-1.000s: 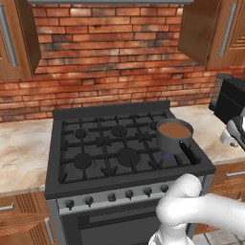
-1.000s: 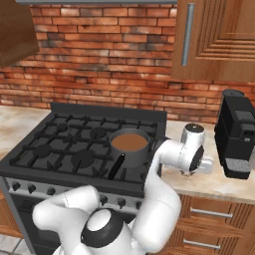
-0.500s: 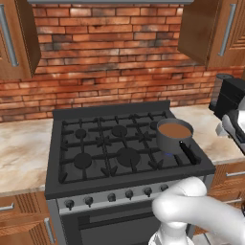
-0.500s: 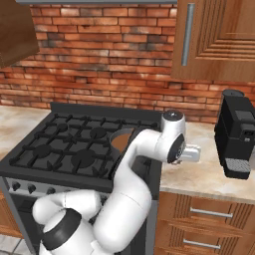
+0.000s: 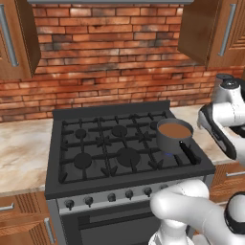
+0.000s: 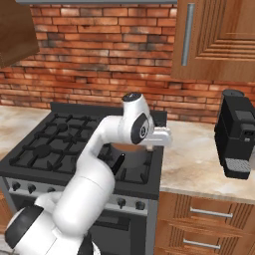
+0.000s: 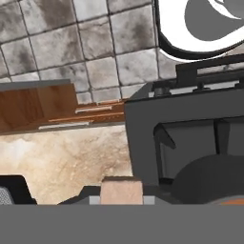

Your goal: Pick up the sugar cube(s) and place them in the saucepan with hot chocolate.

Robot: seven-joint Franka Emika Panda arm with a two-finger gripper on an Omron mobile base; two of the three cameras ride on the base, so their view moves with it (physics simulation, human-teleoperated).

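Your end effector [image 7: 121, 193] is clamped on a pale sugar cube [image 7: 121, 190], which sits between the dark fingertips right at the camera, and the hand hangs just beside the saucepan [image 5: 174, 136] at its tabletop side. The saucepan stands on the front right burner of the stove [image 5: 95, 158], brown liquid showing and its black handle pointing toward you. Beyond the saucepan's right, the black appliance [image 6: 238, 134] stands on the tabletop [image 6: 199, 164].

The saucepan [image 5: 174, 136] sits on the stove's [image 5: 91, 174] front right burner; the coffee machine [image 6: 238, 133] stands on the worktop [image 6: 196, 164] to the right.
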